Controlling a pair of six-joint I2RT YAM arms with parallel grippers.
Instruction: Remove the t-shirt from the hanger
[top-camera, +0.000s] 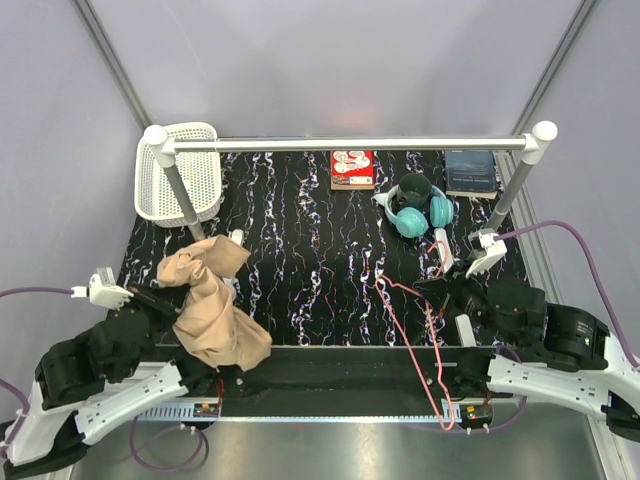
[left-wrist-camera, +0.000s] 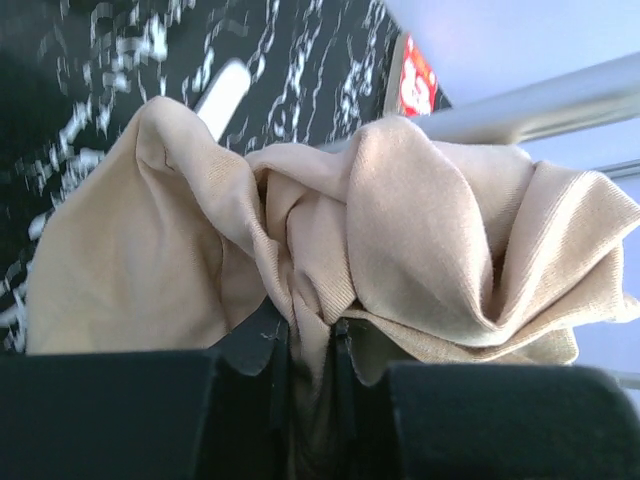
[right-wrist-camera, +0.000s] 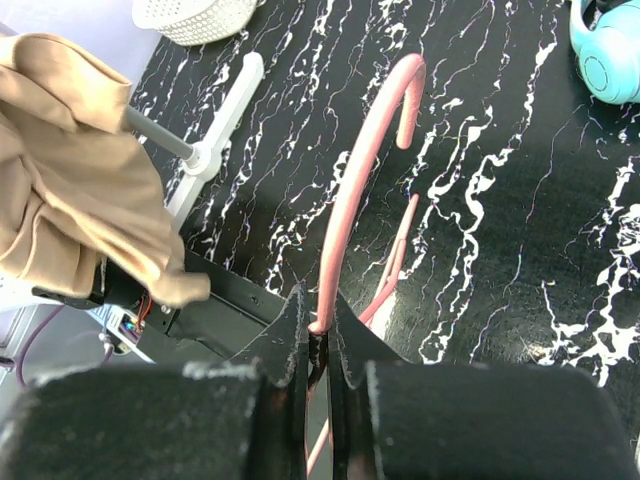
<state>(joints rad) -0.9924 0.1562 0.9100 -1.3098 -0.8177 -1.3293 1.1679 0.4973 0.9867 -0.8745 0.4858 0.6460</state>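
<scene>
Marbled table (top-camera: 300, 250), hanger (right-wrist-camera: 342, 210) near-to-far, hook (right-wrist-camera: 405, 95) rearward

You see the t-shirt (top-camera: 212, 305), soft tan fabric, crumpled into a loose bundle at the worktop's (top-camera: 300, 240) front left. The hanger (right-wrist-camera: 343, 200), thin pink-red wire, slants well apart at the front right, bare, its hook toward the middle.

top: overhead, whole table (top-camera: 300, 250) | wrists: close, facing inward | shared: t-shirt (top-camera: 212, 310)
</scene>
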